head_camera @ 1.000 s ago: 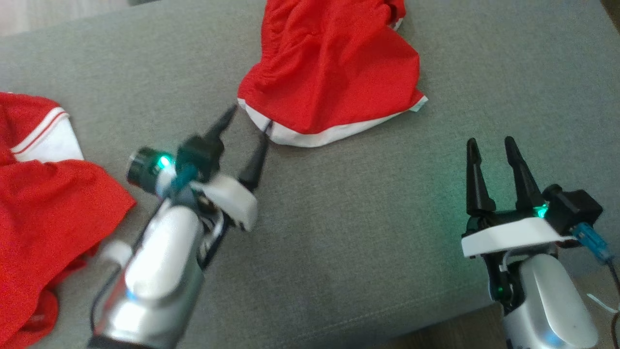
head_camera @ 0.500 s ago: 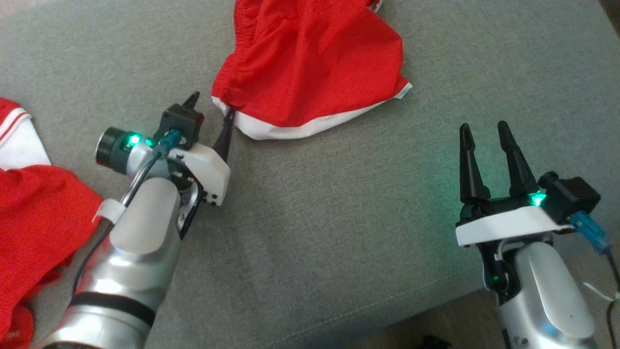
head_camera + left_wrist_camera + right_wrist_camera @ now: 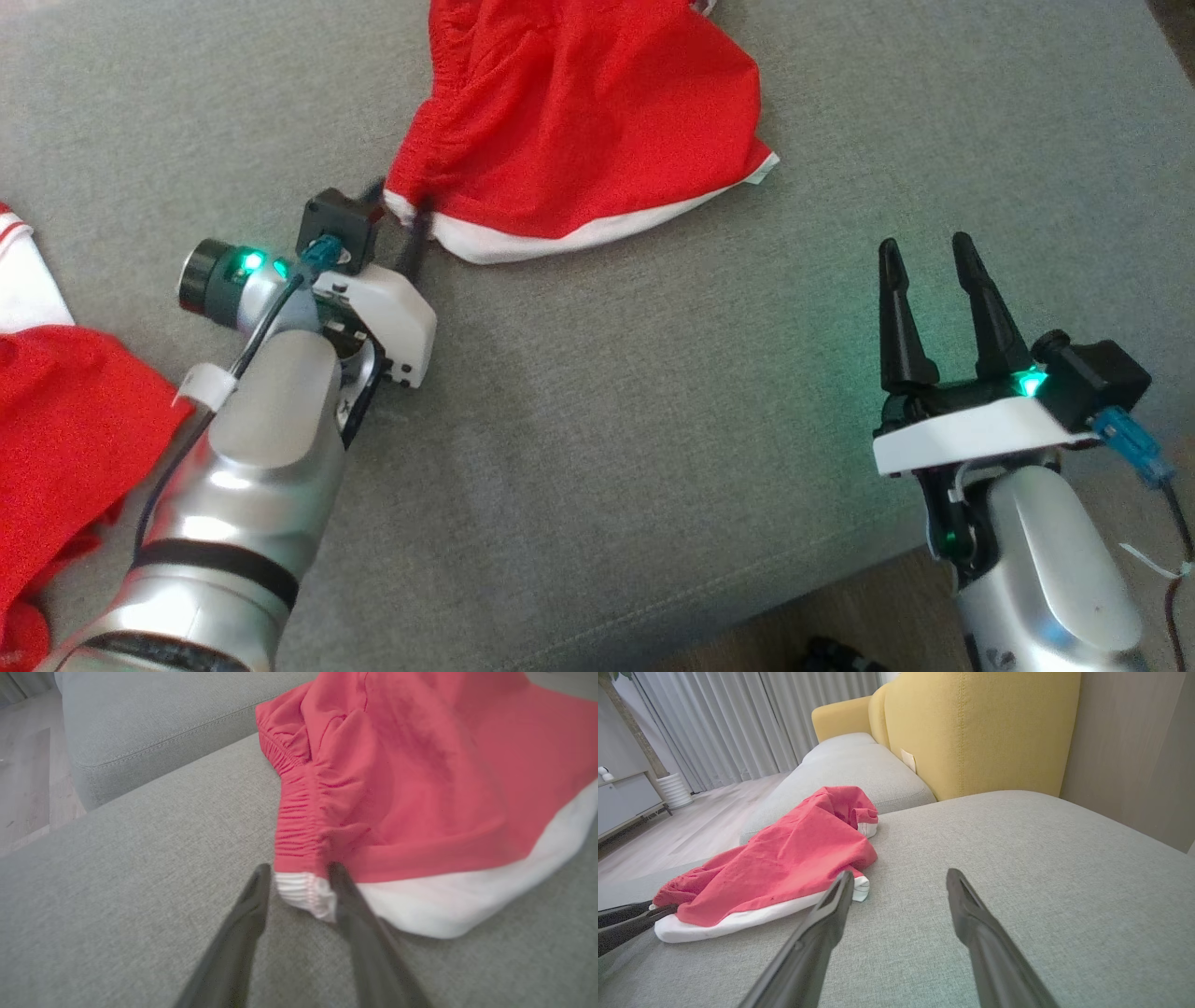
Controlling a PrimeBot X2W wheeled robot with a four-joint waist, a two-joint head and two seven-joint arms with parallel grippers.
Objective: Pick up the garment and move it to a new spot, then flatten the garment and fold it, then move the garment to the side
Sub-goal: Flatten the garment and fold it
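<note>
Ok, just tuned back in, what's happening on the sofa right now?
The left gripper has its fingers open around the white-banded corner of the small red piece on the grey sofa cushion, not closed on it. The right gripper hovers open over bare cushion, apart from the cloth. The red jersey lies bunched at the robot's far left, untouched.

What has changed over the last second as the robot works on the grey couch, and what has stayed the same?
The left gripper rolled at the wrist and pushed forward to the red shorts. Its open fingers now straddle their white corner, not yet closed. The head camera shifted too, so everything slides in that view. Unchanged: the red shorts lie crumpled, the right gripper waits open, and the jersey lies untouched.
</note>
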